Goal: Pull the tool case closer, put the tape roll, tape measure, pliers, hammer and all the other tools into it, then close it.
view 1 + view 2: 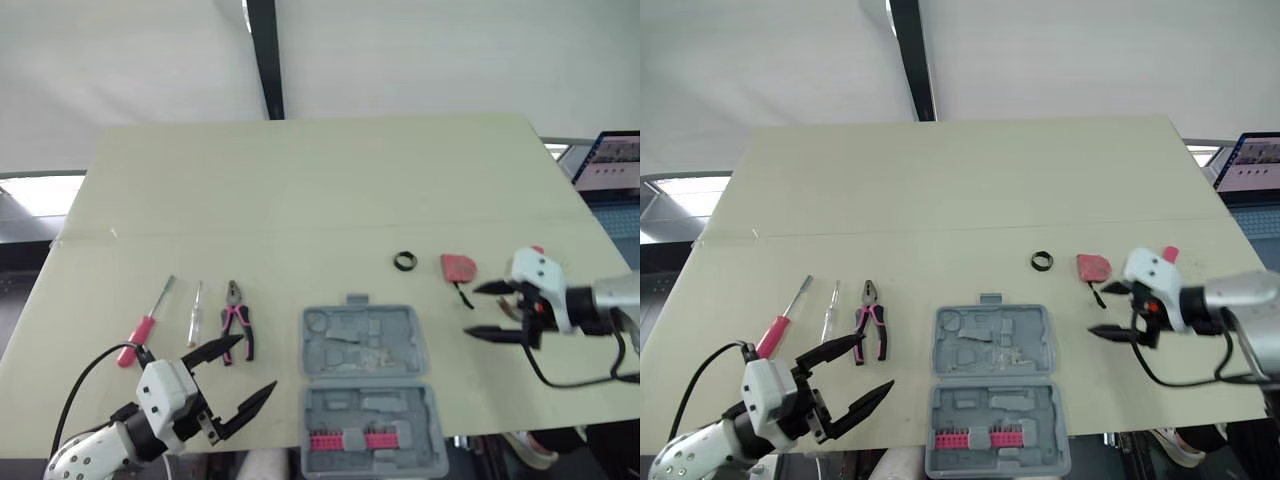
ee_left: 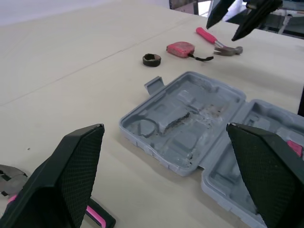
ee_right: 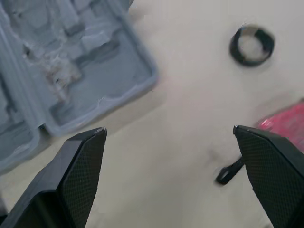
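Left gripper [image 1: 256, 362], lower left of frame, spread wide and empty; right gripper [image 1: 472, 311] at right edge likewise gaping, empty. Tool case [image 1: 400, 330] lies open at bottom centre. Risk: sloppy grab could knock tape measure [image 1: 458, 267] into tape roll [image 1: 404, 261], both sitting close together right-centre.

I can read no words, brands or numbers from here: the tool case [image 1: 368, 392] and tape measure [image 1: 458, 267] look unmarked, and the laptop screen [image 1: 611, 162] is too small to make out.
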`<action>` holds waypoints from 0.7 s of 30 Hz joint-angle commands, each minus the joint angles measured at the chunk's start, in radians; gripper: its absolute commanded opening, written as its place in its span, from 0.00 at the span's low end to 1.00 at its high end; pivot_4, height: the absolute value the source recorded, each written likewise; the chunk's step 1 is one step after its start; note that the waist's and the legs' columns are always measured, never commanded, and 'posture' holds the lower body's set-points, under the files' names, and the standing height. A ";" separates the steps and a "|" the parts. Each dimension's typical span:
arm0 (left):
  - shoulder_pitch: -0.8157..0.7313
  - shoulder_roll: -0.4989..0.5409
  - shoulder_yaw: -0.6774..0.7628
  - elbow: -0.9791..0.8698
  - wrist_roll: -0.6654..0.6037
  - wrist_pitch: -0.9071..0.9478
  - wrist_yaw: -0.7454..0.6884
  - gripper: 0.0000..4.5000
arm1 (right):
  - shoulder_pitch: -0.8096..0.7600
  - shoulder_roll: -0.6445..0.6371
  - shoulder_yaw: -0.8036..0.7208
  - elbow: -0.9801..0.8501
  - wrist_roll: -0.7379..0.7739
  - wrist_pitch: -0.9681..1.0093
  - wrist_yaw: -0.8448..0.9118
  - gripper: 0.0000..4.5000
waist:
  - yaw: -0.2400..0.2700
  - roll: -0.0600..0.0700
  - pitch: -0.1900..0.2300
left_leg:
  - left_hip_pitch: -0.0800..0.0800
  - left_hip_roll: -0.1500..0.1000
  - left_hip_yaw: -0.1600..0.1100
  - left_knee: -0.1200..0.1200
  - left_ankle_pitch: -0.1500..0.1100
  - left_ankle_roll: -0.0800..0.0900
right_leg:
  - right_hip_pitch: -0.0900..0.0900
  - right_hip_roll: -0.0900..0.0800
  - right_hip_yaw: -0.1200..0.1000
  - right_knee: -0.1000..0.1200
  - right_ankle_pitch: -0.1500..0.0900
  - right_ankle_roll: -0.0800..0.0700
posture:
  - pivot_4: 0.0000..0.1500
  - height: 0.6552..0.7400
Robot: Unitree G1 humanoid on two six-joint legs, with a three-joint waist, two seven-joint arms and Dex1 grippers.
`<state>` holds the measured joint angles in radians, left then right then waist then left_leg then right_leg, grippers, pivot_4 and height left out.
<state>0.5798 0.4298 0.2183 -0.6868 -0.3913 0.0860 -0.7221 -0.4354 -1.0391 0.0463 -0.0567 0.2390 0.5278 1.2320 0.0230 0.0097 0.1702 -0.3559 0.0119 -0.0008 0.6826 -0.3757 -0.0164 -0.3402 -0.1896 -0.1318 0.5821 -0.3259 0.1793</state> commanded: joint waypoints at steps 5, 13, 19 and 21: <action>0.001 -0.012 0.007 -0.003 -0.019 0.016 0.051 0.98 | -0.276 0.180 0.190 0.208 -0.133 0.056 -0.061 1.00 | -0.002 -0.001 0.001 | -0.002 0.000 0.001 0.002 0.000 0.000 | -0.001 0.000 0.000 0.000 0.000 0.000 | 1.00 1.00; 0.019 -0.014 0.007 0.000 -0.001 0.005 0.070 0.98 | -0.327 0.281 0.241 0.314 -0.189 0.024 -0.090 1.00 | -0.002 -0.001 0.001 | -0.002 0.001 0.001 0.002 0.000 0.000 | -0.002 0.001 0.000 0.001 0.000 0.000 | 1.00 1.00; 0.030 -0.017 -0.008 -0.002 0.015 -0.001 0.083 0.98 | -0.332 0.314 0.250 0.376 -0.223 -0.007 -0.108 1.00 | -0.003 -0.001 0.001 | -0.002 0.002 0.002 0.002 0.000 0.000 | -0.003 0.002 0.001 0.001 0.000 0.000 | 1.00 1.00; 0.034 -0.017 -0.013 -0.004 0.018 -0.002 0.086 0.98 | -0.334 0.327 0.251 0.395 -0.229 -0.017 -0.109 1.00 | -0.003 -0.001 0.001 | -0.002 0.002 0.002 0.002 0.000 0.000 | -0.003 0.002 0.001 0.001 0.000 0.000 | 1.00 1.00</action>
<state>0.5978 0.4146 0.2137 -0.6649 -0.3797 0.1009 -0.6427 -0.7518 -0.7148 0.3064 0.3365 0.0160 0.5313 1.1293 0.0196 0.0088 0.1708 -0.3579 0.0136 0.0015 0.6845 -0.3757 -0.0168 -0.3431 -0.1879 -0.1303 0.5833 -0.3260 0.1791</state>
